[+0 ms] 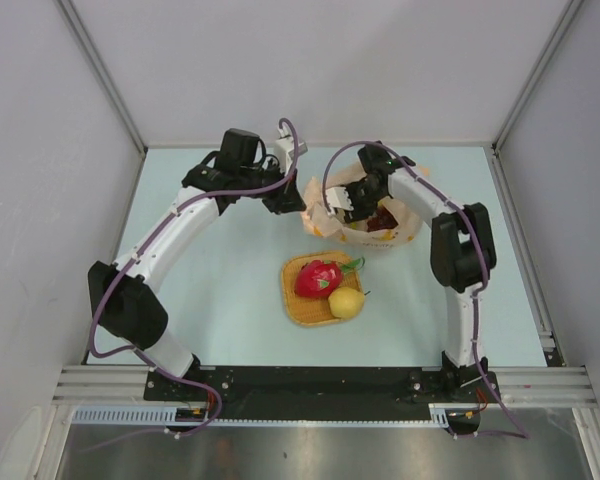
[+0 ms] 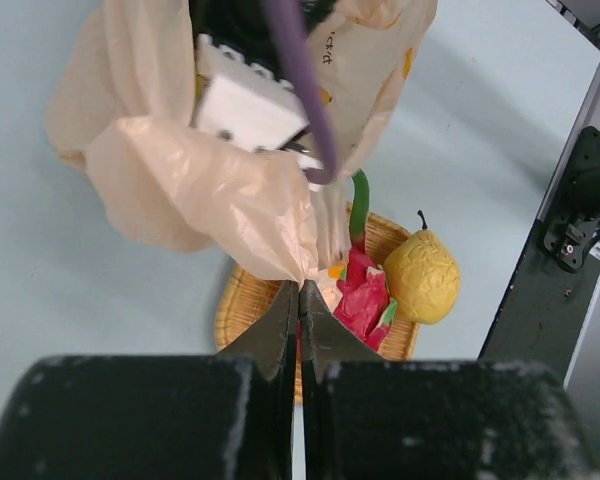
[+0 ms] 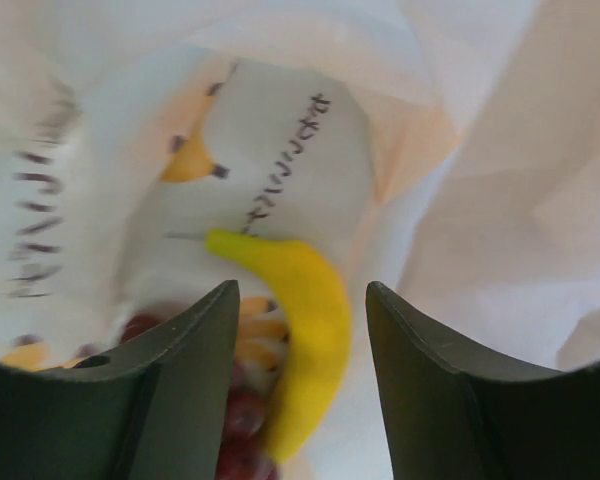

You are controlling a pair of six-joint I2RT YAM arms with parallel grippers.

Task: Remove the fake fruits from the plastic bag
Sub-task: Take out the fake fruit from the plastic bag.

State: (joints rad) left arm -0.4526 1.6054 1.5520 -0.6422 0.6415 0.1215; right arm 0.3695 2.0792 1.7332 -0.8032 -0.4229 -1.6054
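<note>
The pale peach plastic bag [image 1: 395,225] lies behind the woven tray [image 1: 305,305]. My left gripper [image 1: 298,200] is shut on the bag's edge [image 2: 280,240] and holds it up. My right gripper [image 1: 342,205] is open inside the bag's mouth, its jaws on either side of the yellow banana [image 3: 300,330], not touching it. Dark red grapes [image 3: 235,425] lie under the banana. The red fruit with green tips [image 1: 318,277] and the round yellow fruit [image 1: 346,302] sit on the tray; both also show in the left wrist view, the red fruit [image 2: 365,300] and the yellow fruit [image 2: 420,277].
Grey walls close in the pale blue table on three sides. A black rail [image 1: 320,382] runs along the near edge, with an aluminium frame [image 2: 590,130] at the right of the left wrist view.
</note>
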